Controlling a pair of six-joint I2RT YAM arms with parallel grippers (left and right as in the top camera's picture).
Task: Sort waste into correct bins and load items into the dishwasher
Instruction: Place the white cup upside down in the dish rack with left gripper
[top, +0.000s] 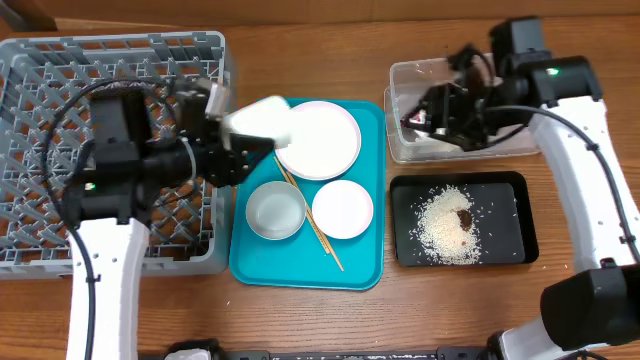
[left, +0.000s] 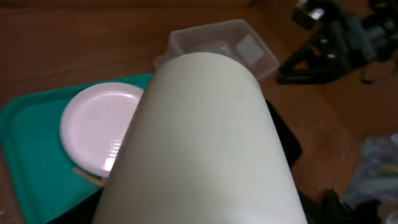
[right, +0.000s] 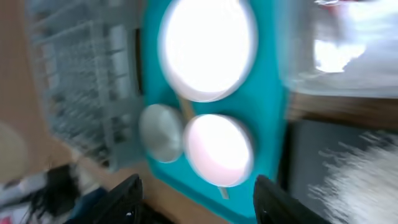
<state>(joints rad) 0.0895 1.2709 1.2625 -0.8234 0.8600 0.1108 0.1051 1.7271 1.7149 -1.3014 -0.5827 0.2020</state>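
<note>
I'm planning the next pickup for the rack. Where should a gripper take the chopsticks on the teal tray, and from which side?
Probably best: take the chopsticks near the end closest to the robot, from straight above, jaws across them. They lie flat and diagonal on the teal tray, squeezed between the bowl and small dish; only that end pokes clear.

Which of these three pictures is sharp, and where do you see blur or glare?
Overhead view: sharp and evenly lit; the rice shows clearly on the black tray. Left wrist view: the white cup fills the frame, too near the lens, and looks soft; the background is dim. Right wrist view: all smeared by blur; the white round plate glares to plain white, without detail.
</note>
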